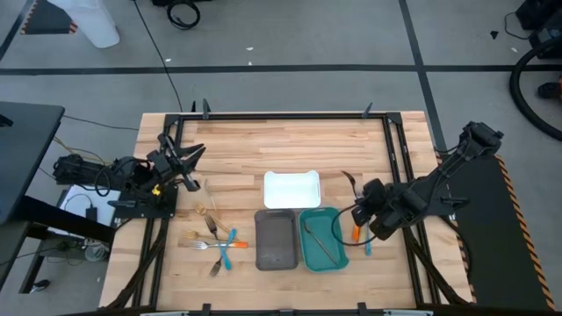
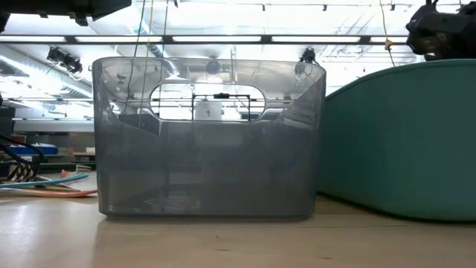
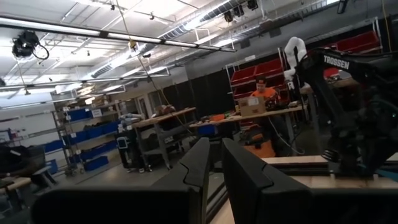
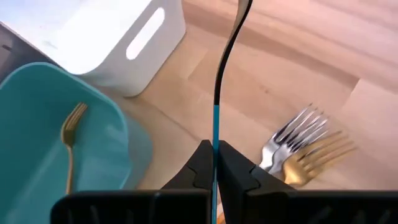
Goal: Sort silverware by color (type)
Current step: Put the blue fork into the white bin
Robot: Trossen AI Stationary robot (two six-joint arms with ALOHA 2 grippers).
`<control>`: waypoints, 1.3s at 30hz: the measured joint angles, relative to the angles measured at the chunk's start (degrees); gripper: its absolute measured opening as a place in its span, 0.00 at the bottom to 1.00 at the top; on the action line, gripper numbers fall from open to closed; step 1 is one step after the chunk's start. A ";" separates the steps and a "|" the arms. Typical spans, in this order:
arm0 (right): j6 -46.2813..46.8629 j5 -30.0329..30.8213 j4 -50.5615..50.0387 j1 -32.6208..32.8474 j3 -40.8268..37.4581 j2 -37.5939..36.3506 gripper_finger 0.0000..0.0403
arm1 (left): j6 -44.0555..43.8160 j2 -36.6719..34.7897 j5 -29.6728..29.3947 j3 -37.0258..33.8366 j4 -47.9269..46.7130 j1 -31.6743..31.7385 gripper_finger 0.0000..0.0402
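Observation:
My right gripper (image 4: 213, 163) is shut on a blue-handled utensil (image 4: 215, 118), just right of the teal tray (image 1: 321, 239); it also shows in the high view (image 1: 360, 211). A silver fork (image 4: 292, 140) and a gold fork (image 4: 317, 158) lie on the table under it. An orange-handled piece (image 1: 356, 233) and a blue one (image 1: 367, 248) lie beside it. One gold fork (image 4: 69, 140) lies in the teal tray. Several more utensils (image 1: 218, 239) lie in a heap left of the grey tray (image 1: 276, 239). My left gripper (image 1: 187, 161) waits at the table's left, its fingers nearly together and empty. My right gripper pinches the utensil's blue handle (image 4: 215, 134) between its two fingers. The utensil shows edge-on and runs on along the fingers, its dark far end (image 4: 241, 7) sticking out well past them. It looks lifted clear of the table.
The white tray (image 1: 292, 189) stands behind the grey and teal trays at mid-table. A black metal frame (image 1: 281, 115) runs round the table top. In the low view the grey tray (image 2: 208, 141) and teal tray (image 2: 401, 141) fill the foreground.

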 joint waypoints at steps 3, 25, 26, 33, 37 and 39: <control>-2.70 -0.13 0.03 -1.49 0.00 -0.02 0.03 | 0.62 -0.01 -0.02 0.00 0.00 0.00 0.12; -53.30 -9.63 20.36 -24.21 7.94 3.47 0.03 | -10.53 0.00 -10.11 0.16 -0.05 0.02 0.12; -54.98 -10.08 20.41 -24.99 9.50 4.53 0.03 | -10.98 0.00 -10.14 0.47 -0.23 0.02 0.12; -67.97 -14.34 20.74 -29.43 22.24 15.59 0.03 | -10.87 -0.03 -10.47 5.83 -8.21 0.02 0.12; -73.79 -17.08 18.28 -30.20 30.54 22.87 0.03 | -17.35 0.00 -9.81 8.32 -18.28 -0.61 0.12; -75.60 -17.09 16.57 -30.23 34.97 26.04 0.03 | -19.18 -0.02 -7.81 8.60 -21.66 -1.19 0.12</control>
